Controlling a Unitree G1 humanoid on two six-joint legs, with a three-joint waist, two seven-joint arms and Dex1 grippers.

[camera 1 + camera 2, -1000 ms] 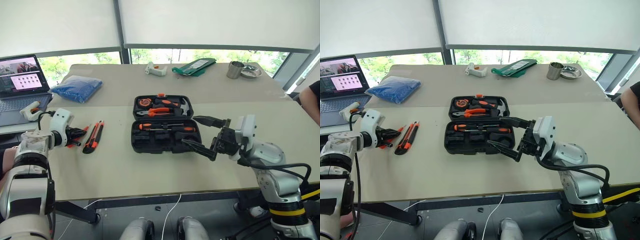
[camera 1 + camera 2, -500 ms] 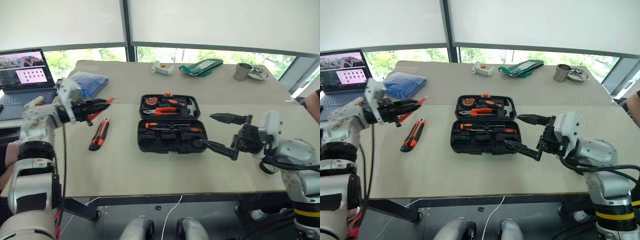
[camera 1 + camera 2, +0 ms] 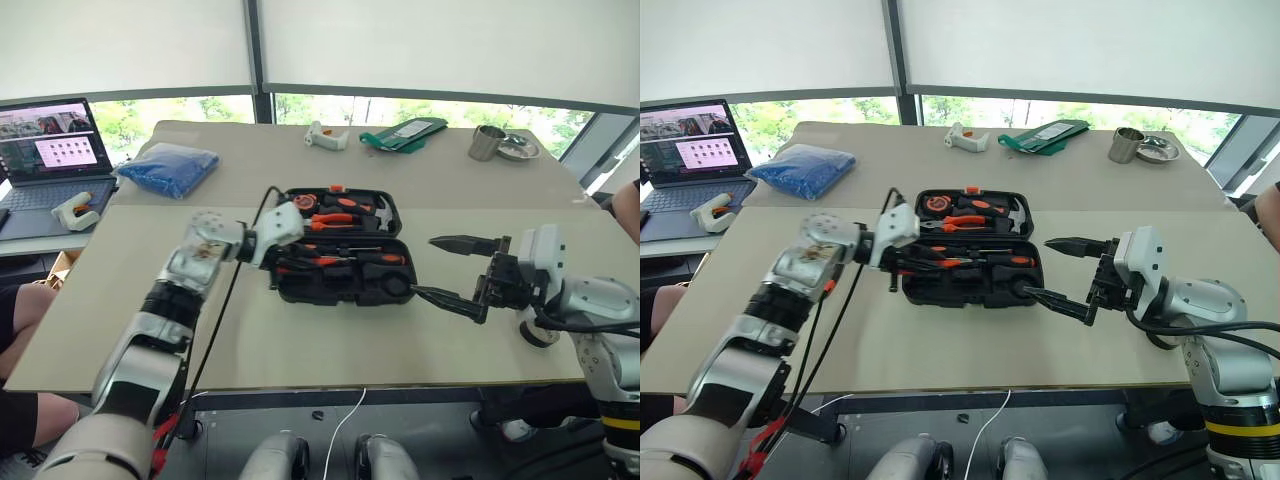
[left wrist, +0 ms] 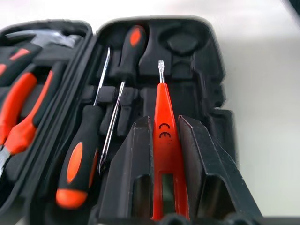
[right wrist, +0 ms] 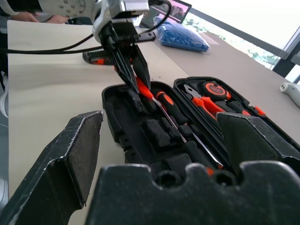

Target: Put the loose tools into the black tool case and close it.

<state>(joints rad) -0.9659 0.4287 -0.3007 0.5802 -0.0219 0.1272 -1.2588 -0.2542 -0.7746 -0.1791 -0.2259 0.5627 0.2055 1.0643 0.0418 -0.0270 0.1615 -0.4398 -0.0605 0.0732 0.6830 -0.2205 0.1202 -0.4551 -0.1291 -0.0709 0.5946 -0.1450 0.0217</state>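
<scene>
Black tool case lies open mid-frame on the desk, bare desk in front. Left gripper, jaws clamped on an orange screwdriver, is over its near half; right gripper, jaws wide, is right of the case.

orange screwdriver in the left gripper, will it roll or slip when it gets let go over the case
The orange screwdriver looks slim, stiff and smooth, so it may slide between the left gripper's shut fingers. Its body looks flattish, so it probably rolls little. Dropped over the black tool case, the moulded recesses would likely catch it, though it could land crooked.
</scene>
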